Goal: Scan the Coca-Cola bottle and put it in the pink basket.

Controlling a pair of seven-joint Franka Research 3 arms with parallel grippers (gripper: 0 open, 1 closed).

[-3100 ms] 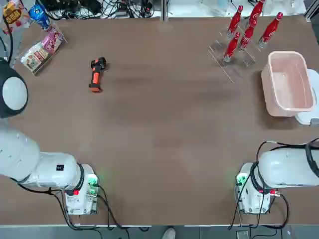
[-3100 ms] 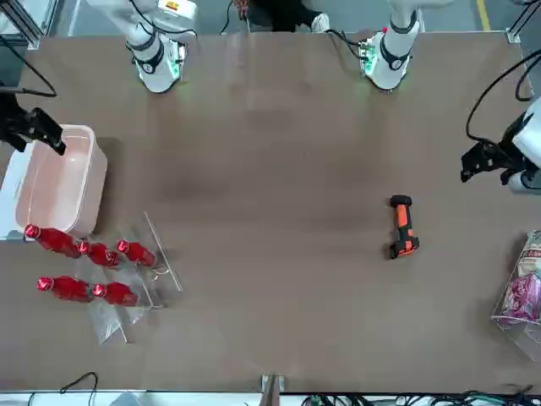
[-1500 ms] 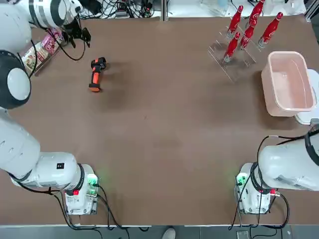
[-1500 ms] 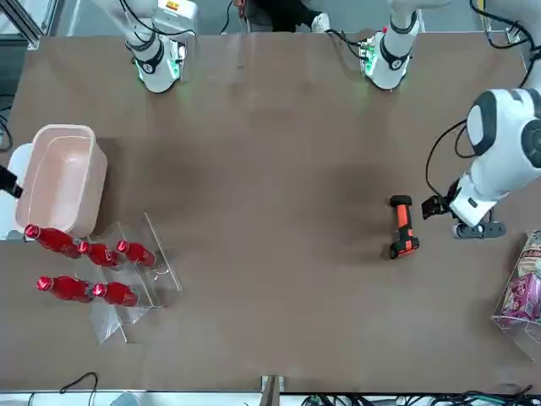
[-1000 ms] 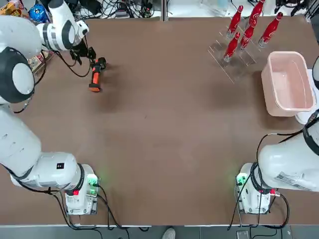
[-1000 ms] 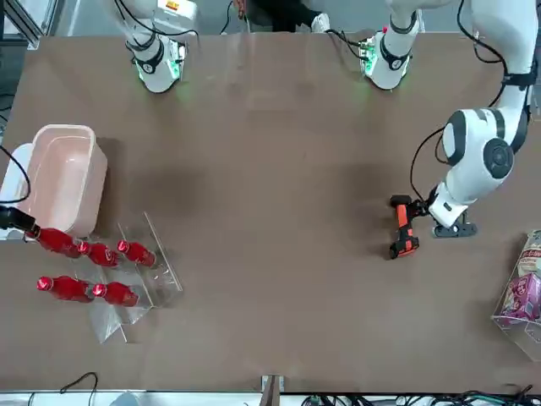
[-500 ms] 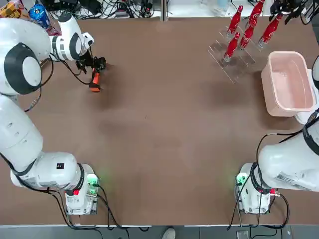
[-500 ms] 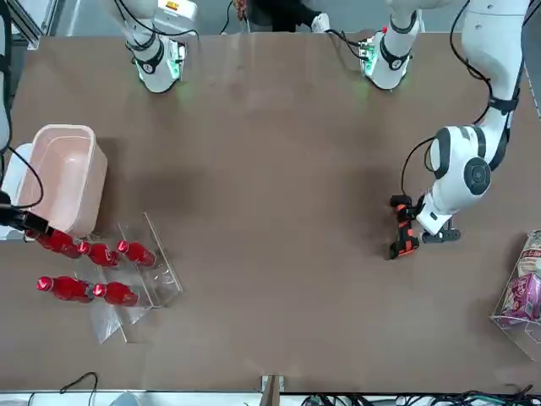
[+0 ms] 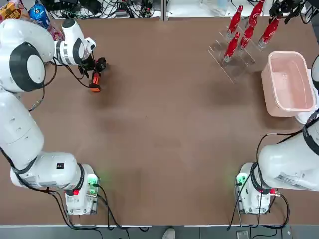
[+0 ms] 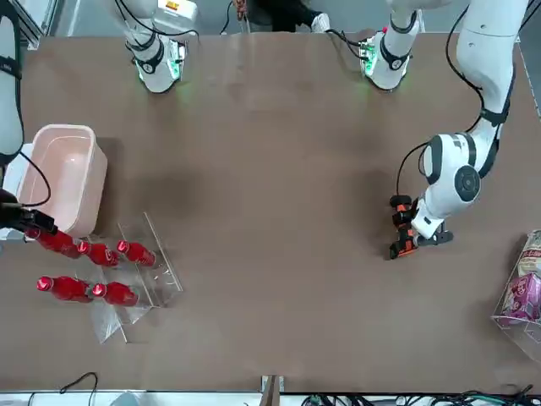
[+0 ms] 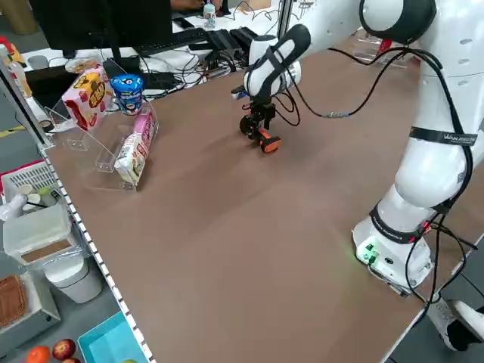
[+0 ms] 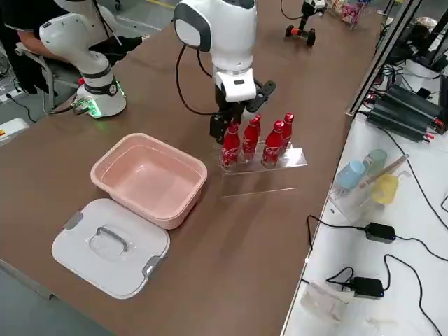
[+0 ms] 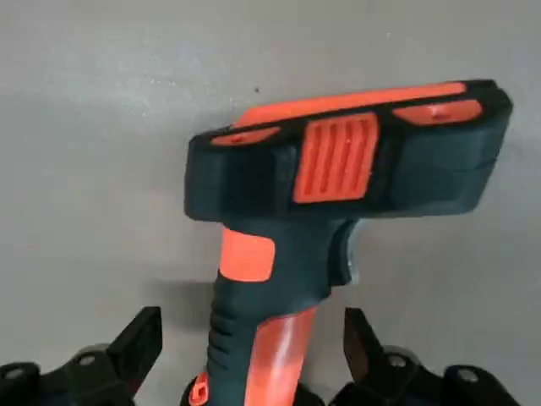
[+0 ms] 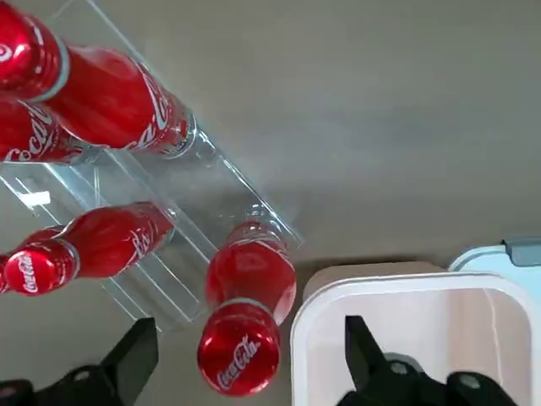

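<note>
The right pincer [image 14: 245, 376] is down over the far right corner of the table [image 9: 164, 124], fingers spread wide, one on each side of the Coca-Cola bottle [image 14: 245, 317] that stands nearest the pink basket [image 14: 406, 326]; in the right wrist view the red cap sits in the gap between the fingers, and neither finger touches the glass. That bottle stands upright at the end of the clear acrylic rack [image 12: 269, 159], with four more red bottles [image 12: 273, 143] lined up in the rack beside it. The pink basket [image 9: 289, 83] sits just beside the rack, toward the robot, open and holding no bottle, and next to it a white lid [image 12: 112, 246] with grey clips lies flat on the table. Over on the other side, the left pincer [image 13: 249, 372] is low on the far left of the table, fingers parted and straddling the grip of the orange-and-black scanner [image 13: 338, 182], which lies on its side on the table; from the wrist view the fingers stand clear of the grip on both sides. Beyond the scanner, near the table's far left corner, a clear stand [image 11: 113, 155] holds snack packets [image 11: 134, 147], with a blue cup [image 11: 127, 91] and a box [image 11: 85, 94] on it.
</note>
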